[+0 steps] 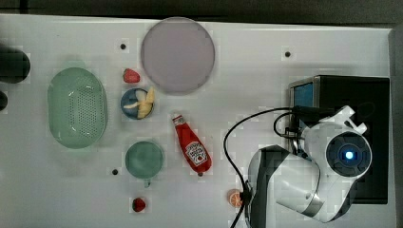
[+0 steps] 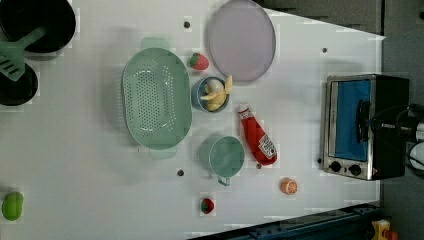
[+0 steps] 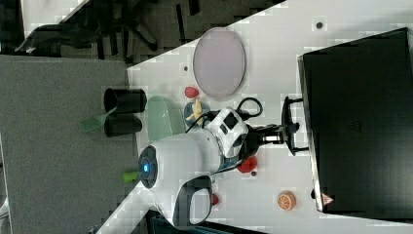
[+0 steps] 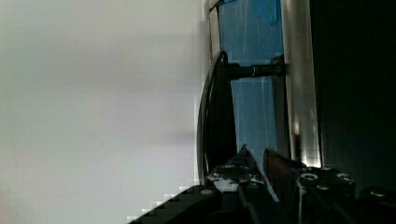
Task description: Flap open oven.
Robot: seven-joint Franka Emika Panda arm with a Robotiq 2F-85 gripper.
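Right view: gripper [image 3: 288, 130] at the oven [image 3: 358, 122] door's bar handle [image 3: 291, 126].

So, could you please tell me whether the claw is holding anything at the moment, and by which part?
It cannot be told for certain: the claw sits at the bar handle of the oven, but no view clearly shows whether its jaws are clamped on it.

We had top and left views looking straight down, both sharing the oven [image 1: 354, 137] at 3 o'clock.
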